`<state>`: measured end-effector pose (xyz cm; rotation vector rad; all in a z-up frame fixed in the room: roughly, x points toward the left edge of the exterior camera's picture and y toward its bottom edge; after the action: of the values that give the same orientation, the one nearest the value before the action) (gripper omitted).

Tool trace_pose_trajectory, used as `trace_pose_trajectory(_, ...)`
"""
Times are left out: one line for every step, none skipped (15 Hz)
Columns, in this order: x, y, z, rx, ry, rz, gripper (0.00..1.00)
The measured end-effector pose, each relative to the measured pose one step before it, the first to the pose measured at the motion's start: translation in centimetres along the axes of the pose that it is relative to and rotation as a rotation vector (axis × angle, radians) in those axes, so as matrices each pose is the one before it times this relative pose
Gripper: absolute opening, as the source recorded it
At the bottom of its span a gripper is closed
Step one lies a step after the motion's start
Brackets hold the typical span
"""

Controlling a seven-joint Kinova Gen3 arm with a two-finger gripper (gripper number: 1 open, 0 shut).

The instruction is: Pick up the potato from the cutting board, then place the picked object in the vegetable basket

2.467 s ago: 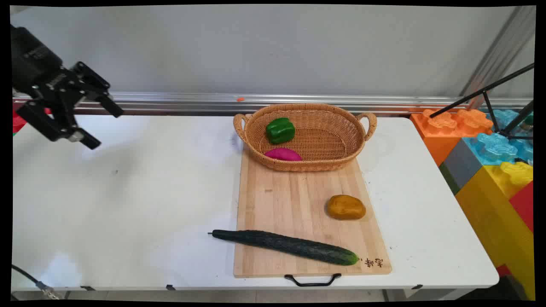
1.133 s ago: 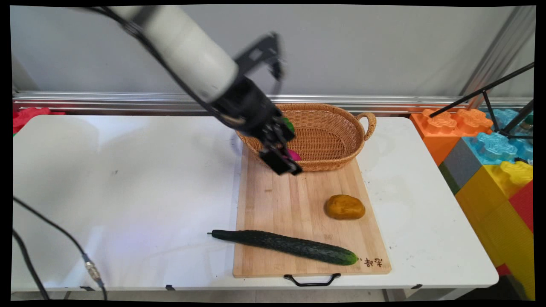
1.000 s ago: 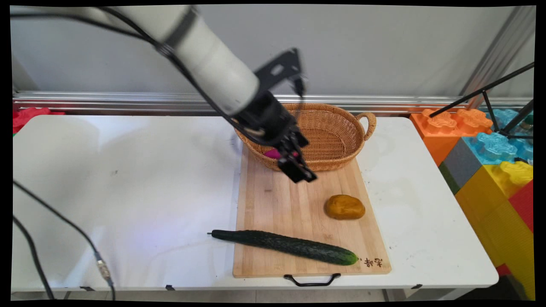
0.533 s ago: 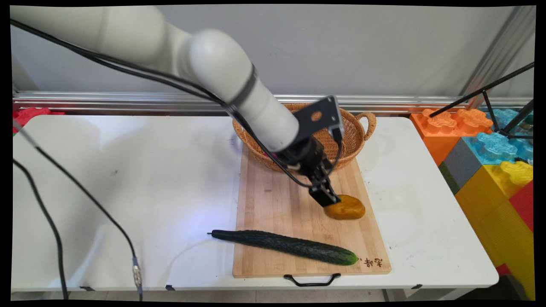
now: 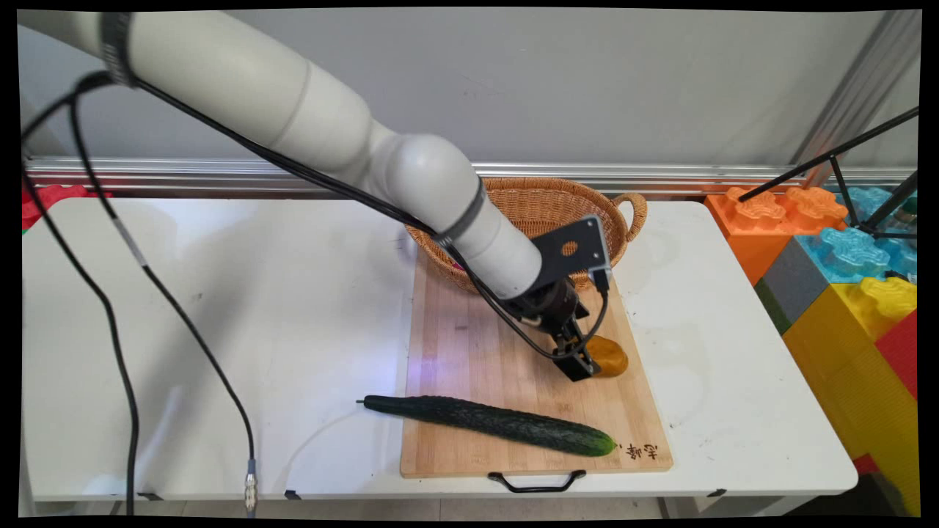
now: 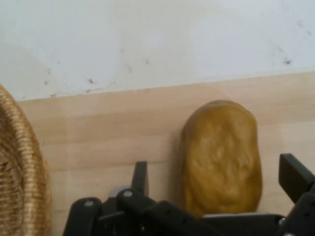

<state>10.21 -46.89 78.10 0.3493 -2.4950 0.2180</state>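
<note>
Gripper (image 5: pixel 581 364) is set low over the board (image 5: pixel 484 345), fingers spread wide, one finger (image 6: pixel 140 178) on each side of the potato (image 6: pixel 221 155). In the hand view the potato lies between them, nearer the right finger, with a clear gap on the left; no contact is seen on either side. In the main view the potato (image 5: pixel 610 356) sits on the board's right half, partly hidden behind the gripper, apart from the basket (image 5: pixel 579 209) behind it and the cucumber (image 5: pixel 491 423) along the near edge.

Judgement: a grasp of the potato appears to be in hand. The gripper is best shifted slightly so the potato is centred between the fingers before closing, otherwise it may be pushed sideways. The long axis runs along the fingers, so closure falls across the narrow width, which is favourable. The rounded, smooth-looking skin may slip; closure low on the body and firm pressure are advised.
</note>
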Motion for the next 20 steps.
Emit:
trace_pose_trajectory(-0.075, -0.066, 0.541, 0.00107, 0.00095, 0.00243, 1.0)
trace_pose_trajectory(-0.067, -0.04, 0.502, 0.00038, 0.00051, 0.00247, 1.0)
trace_pose_trajectory(-0.103, -0.04, 0.751, -0.00063, 0.00003, 0.00383, 1.0)
trace_pose_trajectory(-0.099, -0.011, 0.556, -0.00075, -0.00046, 0.00239, 1.0)
trace_pose_trajectory(-0.058, 0.006, 0.348, -0.00118, -0.00028, 0.0016, 1.0)
trace_pose_trajectory(-0.04, 0.009, 0.25, -0.00099, -0.00024, 0.00138, 1.0)
trace_pose_trajectory(-0.035, 0.028, 0.297, -0.00215, 0.00035, 0.00314, 0.0)
trace_pose_trajectory(0.016, 0.024, 0.16, -0.00158, 0.00114, 0.00263, 0.0)
trace_pose_trajectory(0.011, 0.04, 0.156, -0.00306, 0.00107, 0.00083, 0.0)
trace_pose_trajectory(0.067, 0.043, 0.066, -0.00301, 0.0014, -0.00028, 0.0)
trace_pose_trajectory(0.088, 0.055, -0.09, -0.00401, 0.00198, -0.00252, 0.0)
trace_pose_trajectory(0.165, 0.026, -0.276, -0.00333, 0.00332, -0.00339, 0.0)
trace_pose_trajectory(0.201, 0.014, -0.305, -0.00213, 0.00332, -0.00255, 0.0)
trace_pose_trajectory(0.247, -0.006, -0.523, -0.00076, 0.00431, -0.00416, 0.0)
trace_pose_trajectory(0.371, -0.065, -0.64, 0.00282, 0.00637, -0.00375, 0.0)
trace_pose_trajectory(0.402, -0.086, -0.617, 0.00466, 0.00678, -0.00249, 0.0)
trace_pose_trajectory(0.359, -0.122, -0.575, 0.00578, 0.00628, -0.00299, 0.0)
trace_pose_trajectory(0.409, -0.142, -0.581, 0.00666, 0.00736, -0.00294, 0.0)
trace_pose_trajectory(0.357, -0.161, -0.469, 0.00664, 0.00634, -0.00208, 0.0)
trace_pose_trajectory(0.58, -0.287, -0.69, 0.01129, 0.01068, -0.00341, 0.0)
